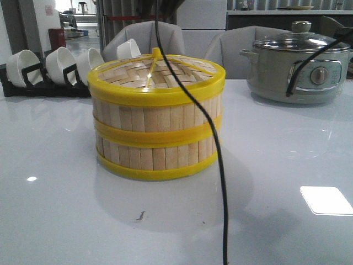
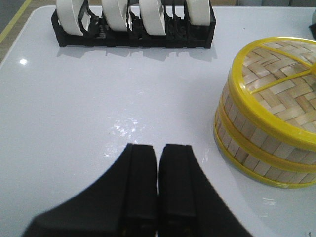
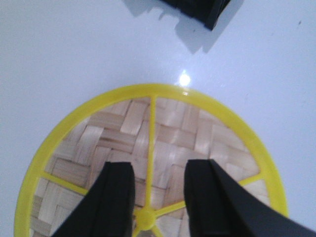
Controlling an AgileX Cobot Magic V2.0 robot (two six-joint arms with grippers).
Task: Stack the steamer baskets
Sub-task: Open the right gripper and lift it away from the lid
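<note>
Two steamer baskets stand stacked in the middle of the table, the upper basket on the lower basket. A woven bamboo lid with a yellow rim covers the stack. My left gripper is shut and empty, over bare table beside the stack. My right gripper is open just above the lid, a finger on either side of the yellow knob. It holds nothing. Only the fingertips of my right gripper show in the front view.
A black rack of white bowls stands at the back left, and shows in the left wrist view. A grey electric pot with a glass lid stands at the back right. A black cable hangs in front of the stack.
</note>
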